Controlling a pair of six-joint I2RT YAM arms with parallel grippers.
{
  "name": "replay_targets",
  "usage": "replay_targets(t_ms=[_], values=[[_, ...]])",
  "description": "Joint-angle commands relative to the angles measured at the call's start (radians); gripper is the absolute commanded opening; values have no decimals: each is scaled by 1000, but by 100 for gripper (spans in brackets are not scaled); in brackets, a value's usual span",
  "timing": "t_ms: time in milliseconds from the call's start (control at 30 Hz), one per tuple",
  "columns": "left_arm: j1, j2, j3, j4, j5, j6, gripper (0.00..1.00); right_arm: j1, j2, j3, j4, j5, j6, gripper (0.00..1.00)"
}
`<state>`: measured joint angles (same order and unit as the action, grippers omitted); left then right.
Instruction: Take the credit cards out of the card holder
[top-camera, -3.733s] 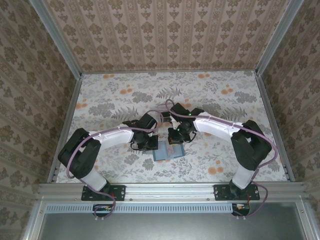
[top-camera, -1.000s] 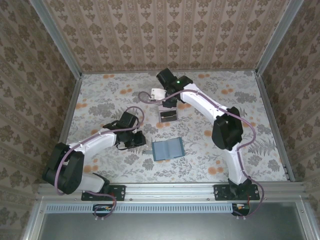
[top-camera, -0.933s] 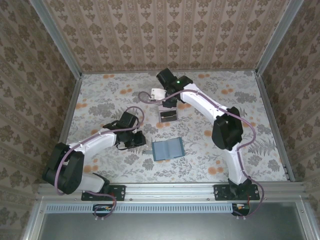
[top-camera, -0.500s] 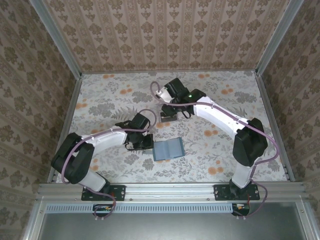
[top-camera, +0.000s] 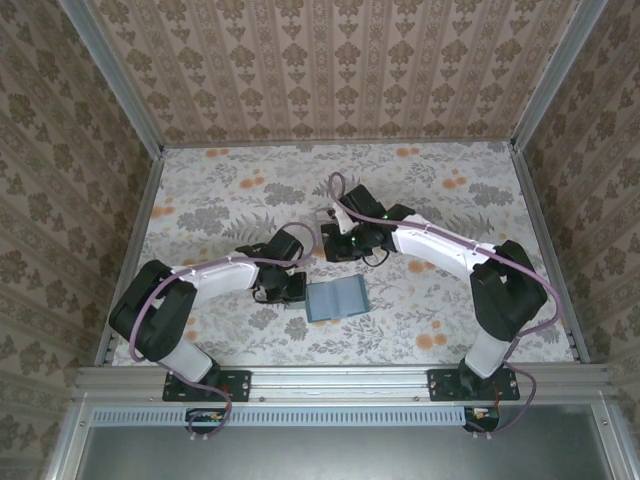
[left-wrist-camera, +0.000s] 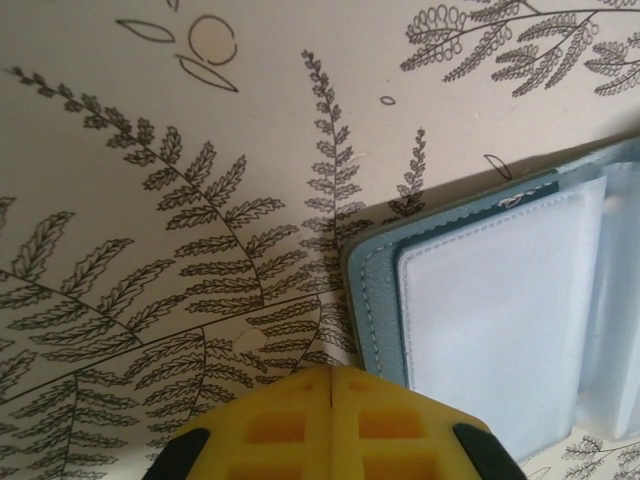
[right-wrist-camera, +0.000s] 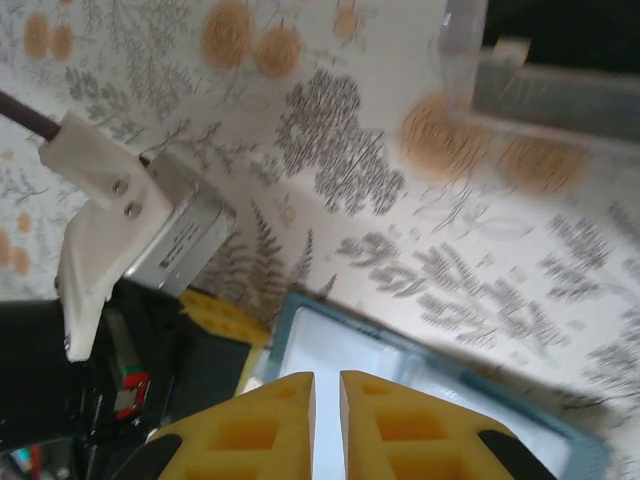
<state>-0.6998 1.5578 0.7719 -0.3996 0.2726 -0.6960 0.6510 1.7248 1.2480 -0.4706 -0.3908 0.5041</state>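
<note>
- Right gripper (right-wrist-camera: 326, 400) swung back toward the card holder (top-camera: 335, 298), fingers a slit apart.
- Card holder lies open, long axis left-right; sleeve contents unclear.
- Left gripper (left-wrist-camera: 331, 400) fingers pressed together.

No legible txt; sticker (right-wrist-camera: 188, 242) on silver motor box (right-wrist-camera: 178, 195) too blurry.

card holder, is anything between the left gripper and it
Nothing visible. In the left wrist view the shut left gripper sits just short of the card holder, with bare patterned cloth between them.
</note>
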Motion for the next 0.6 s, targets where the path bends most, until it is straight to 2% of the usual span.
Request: replay_targets(t_ms=[0, 233, 433, 567], values=[[-3, -8, -29, -5, -12, -9, 6, 25, 32, -42, 53, -149, 122, 17], [-3, -11, -61, 29, -3, -21, 6, 62, 130, -101, 117, -248, 273, 16], [-4, -16, -79, 41, 2, -21, 6, 101, 189, -86, 116, -265, 287, 16], [-3, -19, -86, 45, 2, -20, 6, 111, 210, -76, 80, -222, 286, 19]])
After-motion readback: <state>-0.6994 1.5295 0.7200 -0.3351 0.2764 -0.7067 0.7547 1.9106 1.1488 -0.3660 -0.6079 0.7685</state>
